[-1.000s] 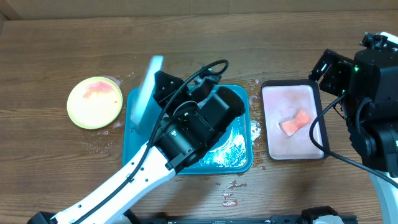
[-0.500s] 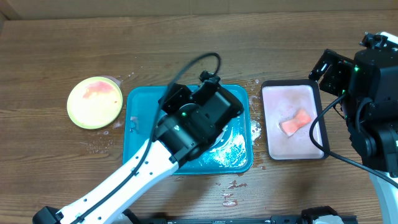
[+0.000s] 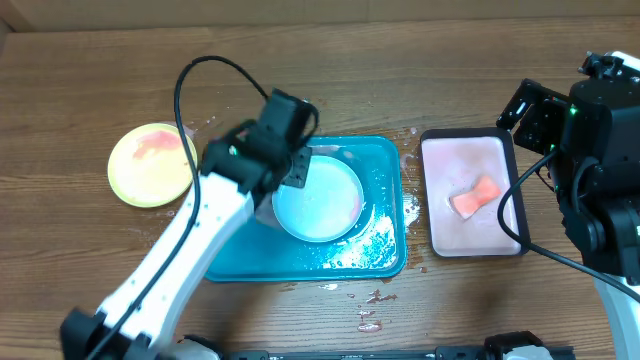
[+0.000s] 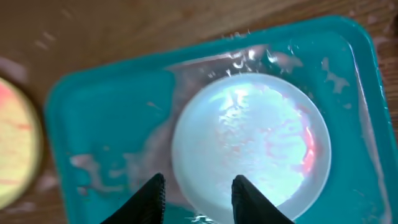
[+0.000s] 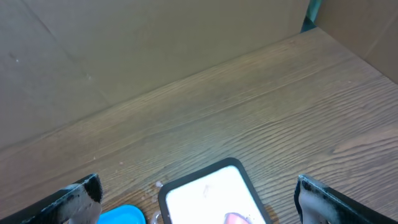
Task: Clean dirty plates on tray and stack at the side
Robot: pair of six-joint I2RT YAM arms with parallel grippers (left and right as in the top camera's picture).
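**A:** Blue plate [image 3: 318, 200], where is it?
**B:** Flat in the middle of the tray [image 3: 385, 160]. The left gripper [image 4: 198, 182] hangs over its rim, fingers apart, pinching nothing.
**A:** Room at the edges?
**B:** Wet bare floor along the tray's right and front. The left arm crosses its front-left corner.
**A:** Around it?
**B:** A red-smeared yellow plate [image 3: 152, 165] lies left of the tray. A pink tray [image 3: 470, 235] with a sponge [image 3: 475, 196] sits just right. The right gripper [image 5: 196, 202] is spread wide and empty, farther right.
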